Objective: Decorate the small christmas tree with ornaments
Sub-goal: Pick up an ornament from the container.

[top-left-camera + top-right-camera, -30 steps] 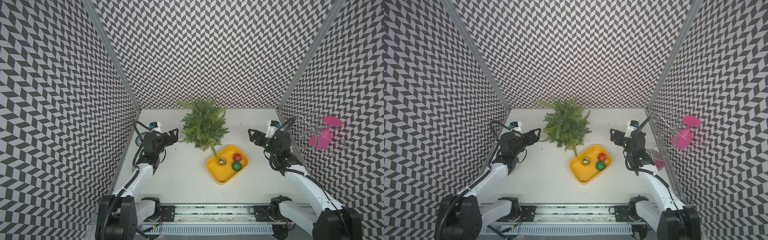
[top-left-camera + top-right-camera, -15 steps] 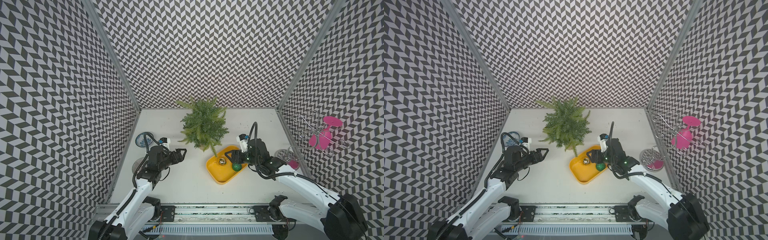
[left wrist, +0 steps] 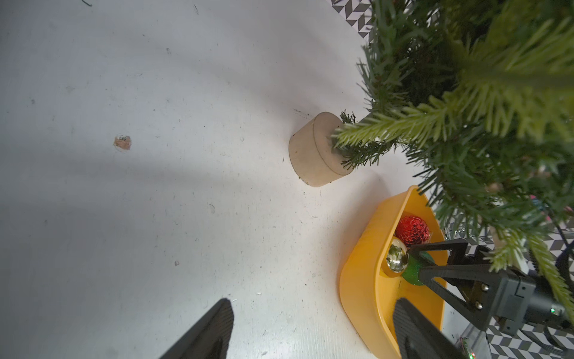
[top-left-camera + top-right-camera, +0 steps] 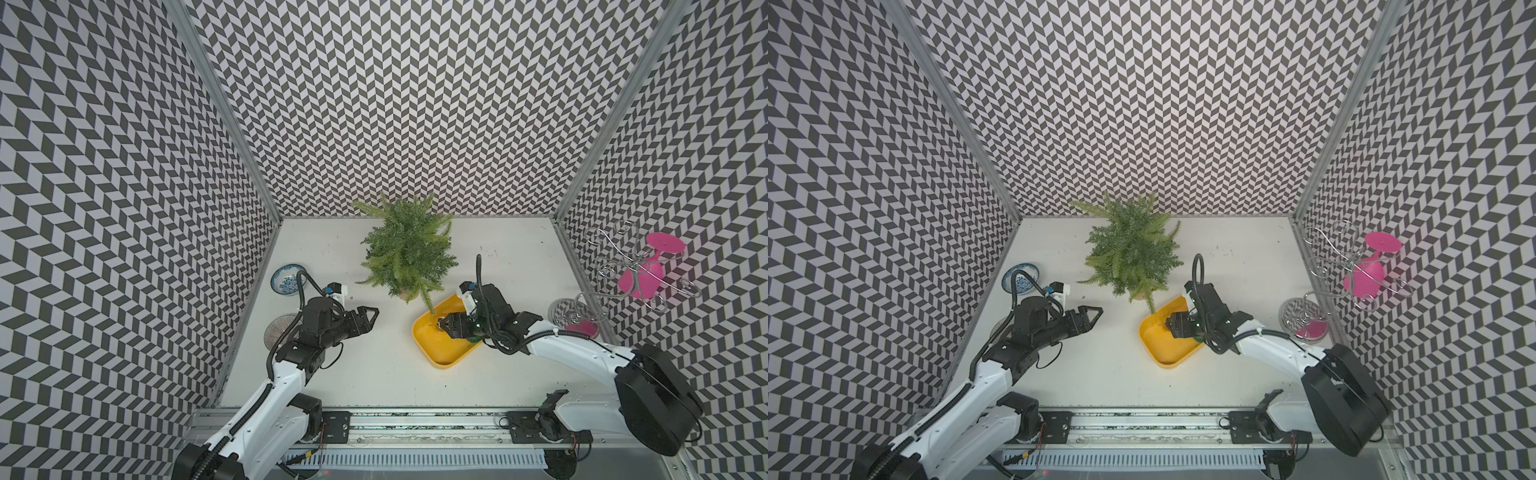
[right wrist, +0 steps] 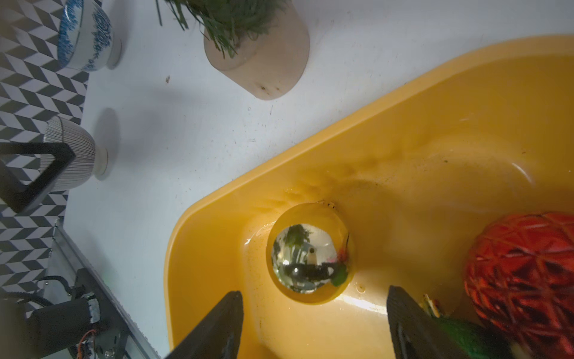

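The white table [image 4: 374, 374] holds everything. The small christmas tree [image 4: 409, 249] stands upright on its pale round base toward the back wall. A wire rack [image 4: 623, 266] with pink glasses stands at the right wall. The yellow tray [image 4: 432, 353] lies just in front of the tree, with one low branch reaching over its rim.

The right gripper [image 5: 313, 291] is down inside the tray, its fingers spread and holding nothing. The left gripper [image 3: 313, 301] hovers over bare table left of the tray, fingers spread wide with nothing between them. A blue-patterned bowl [image 4: 287, 278] and a striped bowl [image 4: 279, 332] sit by the left wall.

All three ornaments lie in the tray. The red ball [image 5: 521, 273] is beside the green ball [image 5: 459, 335], which is close against one right finger. The gold ball [image 5: 310, 253] is just ahead of the tips.
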